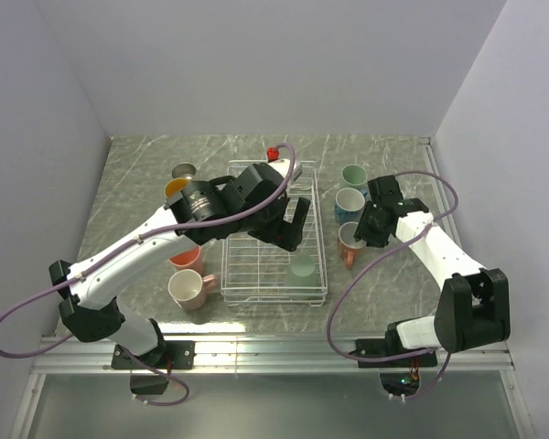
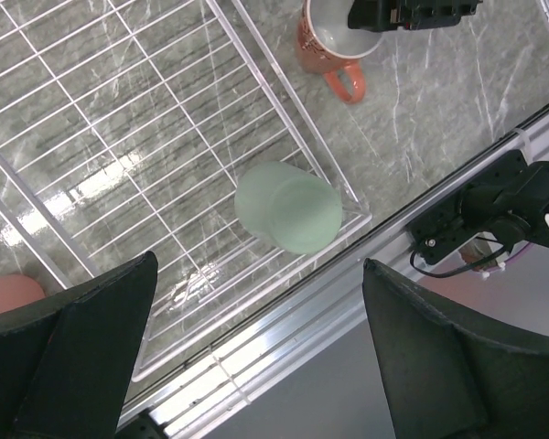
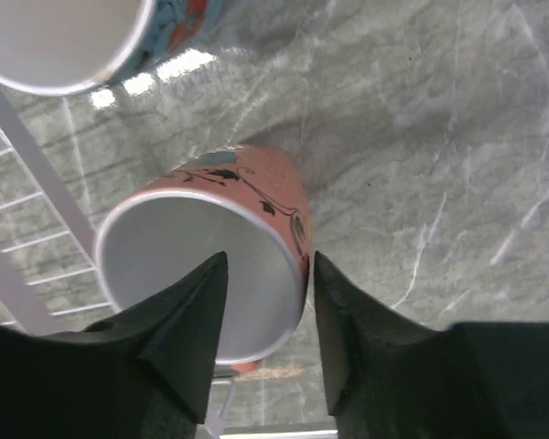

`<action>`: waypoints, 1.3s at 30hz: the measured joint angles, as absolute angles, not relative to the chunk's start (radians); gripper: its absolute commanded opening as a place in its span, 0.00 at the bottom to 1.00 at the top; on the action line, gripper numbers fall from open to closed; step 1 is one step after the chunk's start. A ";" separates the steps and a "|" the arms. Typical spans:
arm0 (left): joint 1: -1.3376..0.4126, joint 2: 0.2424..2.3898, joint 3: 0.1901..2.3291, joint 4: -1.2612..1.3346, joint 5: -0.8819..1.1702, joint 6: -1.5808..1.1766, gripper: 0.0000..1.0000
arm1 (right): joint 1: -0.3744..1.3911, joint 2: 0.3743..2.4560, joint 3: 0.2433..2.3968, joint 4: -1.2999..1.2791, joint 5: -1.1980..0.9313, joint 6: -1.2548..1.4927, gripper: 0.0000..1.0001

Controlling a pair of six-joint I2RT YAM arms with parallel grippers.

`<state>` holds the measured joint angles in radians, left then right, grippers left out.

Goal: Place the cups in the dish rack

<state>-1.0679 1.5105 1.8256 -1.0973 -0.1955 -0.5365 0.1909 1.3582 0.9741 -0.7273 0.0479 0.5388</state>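
Cups stand on the table (image 1: 393, 155) on both sides of the dish rack (image 1: 256, 274), and only one is loaded: a mint cup (image 2: 288, 207), matte and smooth, sits mouth-down in the rack's near right corner.

The next move appears to turn on the salmon mug (image 3: 210, 265). It stands upright just outside the rack's right wall, mouth up. The right hand (image 3: 270, 265) is directly above its rim, so the right arm is plainly the nearer one. The two dark fingers straddle the mug's wall on the side away from the rack, one over the white glazed interior and one outside the pink, flower-printed shell. They are partly open, with a gap wider than the wall, and hold nothing. The handle seems to point toward the table's near edge, clear of the fingers. A teal-patterned mug (image 3: 73, 37) stands just beyond it.

The left hand (image 2: 259, 265) hovers over the rack with its fingers spread wide and empty, and the mint cup is below them.

The rack is thin white wire in an open grid, and the marbled grey table shows through it. The mugs look like glossy, hard ceramic, so a pinch on the rim could slip.
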 measured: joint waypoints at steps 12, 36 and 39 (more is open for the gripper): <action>-1.038 1.486 1.801 -1.078 -0.181 -0.545 0.99 | 0.186 1.327 0.908 -0.717 0.056 0.503 0.00; -0.564 1.082 1.341 -0.451 0.450 -0.643 0.99 | 0.185 0.928 1.139 -0.493 -0.681 0.815 0.00; -0.553 1.053 1.209 -0.237 0.594 -0.766 0.99 | 0.185 0.942 1.065 -0.299 -0.786 0.948 0.00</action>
